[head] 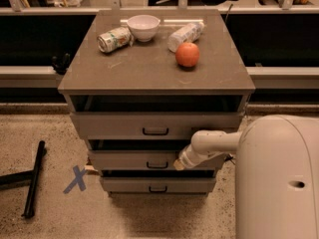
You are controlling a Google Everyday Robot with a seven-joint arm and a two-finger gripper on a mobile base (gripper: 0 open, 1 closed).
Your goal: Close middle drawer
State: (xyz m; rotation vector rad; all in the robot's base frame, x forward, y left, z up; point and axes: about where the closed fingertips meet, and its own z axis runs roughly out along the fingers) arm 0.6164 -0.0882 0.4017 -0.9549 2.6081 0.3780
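The middle drawer [134, 160] of the grey-brown cabinet [149, 68] has a wide flat front with a small dark bar handle [157, 165]. It stands out only a little, with a thin dark gap above its front. My gripper [179, 163] is at the end of the white arm [209, 146] and rests against the right part of this drawer's front, just right of the handle. The top drawer [155, 125] and the bottom drawer [155, 185] sit above and below it.
On the cabinet top are a white bowl [143, 27], a tipped can [113, 39], a lying bottle [184, 35] and an orange-red fruit [187, 54]. My white body [279, 183] fills the lower right. A black bar [33, 178] and a blue tape cross [77, 179] lie on the floor at left.
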